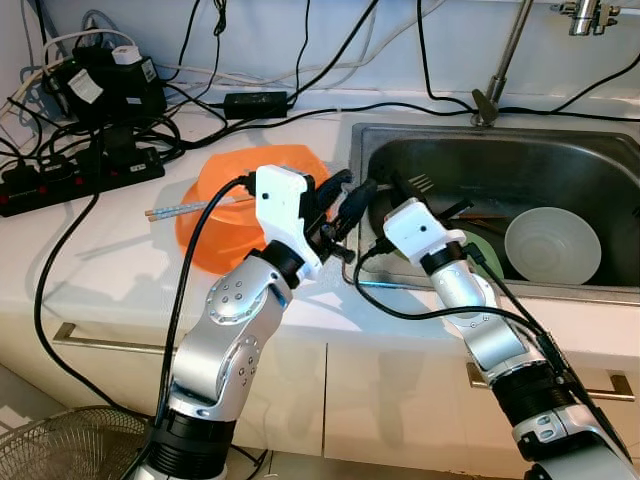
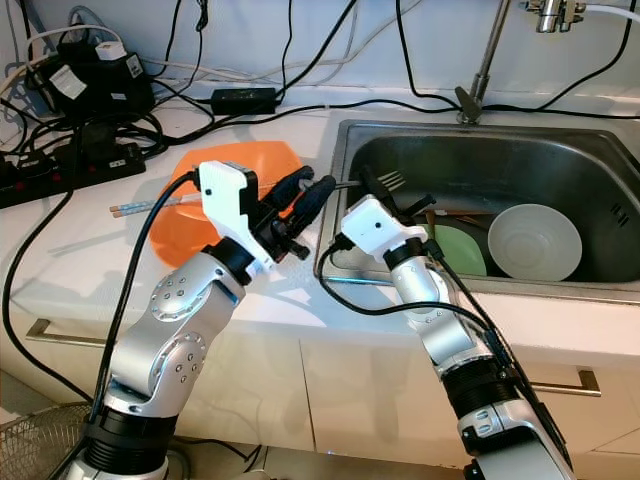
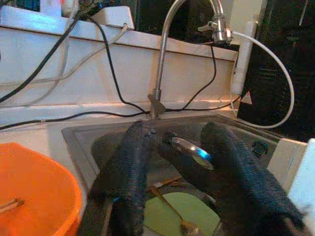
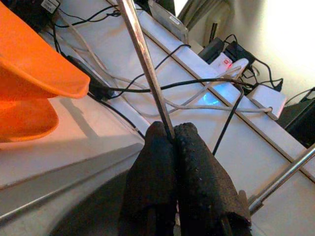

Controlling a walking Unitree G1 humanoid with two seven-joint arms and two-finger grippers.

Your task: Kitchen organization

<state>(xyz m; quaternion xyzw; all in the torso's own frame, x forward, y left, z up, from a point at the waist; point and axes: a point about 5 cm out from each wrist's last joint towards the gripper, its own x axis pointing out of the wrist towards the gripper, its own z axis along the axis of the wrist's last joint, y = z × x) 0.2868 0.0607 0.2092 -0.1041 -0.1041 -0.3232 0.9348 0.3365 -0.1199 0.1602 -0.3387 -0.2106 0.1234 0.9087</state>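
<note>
Far left of the counter is a tangle of power strips (image 1: 80, 175) and cables, so that side's basically off limits for dishes. Next over, the orange bowl (image 1: 225, 215) sits on the counter just beside the sink (image 1: 600, 160), with a pair of chopsticks (image 1: 185, 207) lying across it, looks like that's the collection spot for utensils. The left gripper (image 1: 345, 205) hangs over the sink's near left corner with its fingers spread and nothing between them, probably waiting to take a handoff. Right next to it the right gripper (image 4: 173, 142) has its fingers pressed tight on the thin handle of a fork (image 1: 418, 183), tines up over the basin, held near the tines so the other hand has room to grab. Still in the sink: a green plate (image 1: 482, 252) with a spoon (image 3: 172, 214) on it, and a white bowl (image 1: 552, 245) to the right
</note>
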